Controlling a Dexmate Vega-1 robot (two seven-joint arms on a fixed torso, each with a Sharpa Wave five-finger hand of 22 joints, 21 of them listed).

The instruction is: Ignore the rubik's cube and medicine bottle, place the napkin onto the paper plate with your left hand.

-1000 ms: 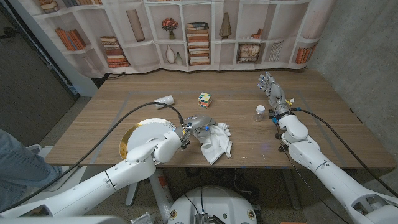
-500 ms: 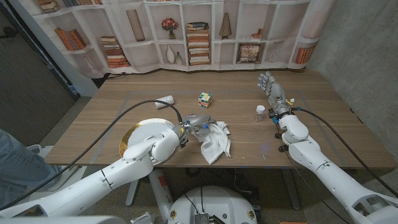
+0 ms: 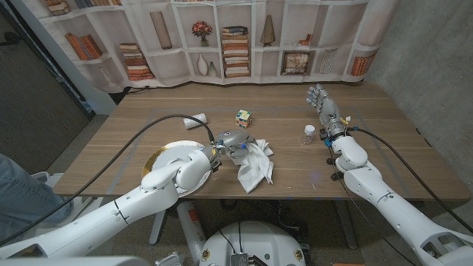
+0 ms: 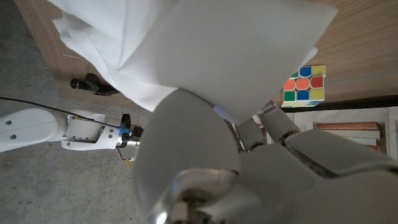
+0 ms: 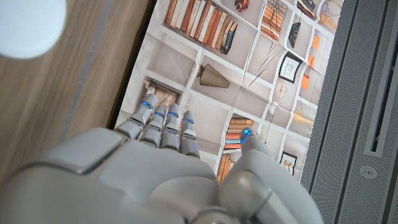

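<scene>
Paper plate [image 3: 159, 159]: near half hidden beneath the left forearm. Napkin [image 4: 205, 50]: cut off by the left wrist view's edges, lower part covered by the left hand [image 4: 211, 162]. Medicine bottle [image 3: 310, 132]: too small to read any label.

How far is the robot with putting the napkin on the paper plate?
Done: the left hand grips the napkin, which hangs from it. In hand: carrying it; the napkin is right of the paper plate, not over it. Left: move over the plate and release. The rubik's cube and medicine bottle stand untouched; the right hand holds nothing.
</scene>
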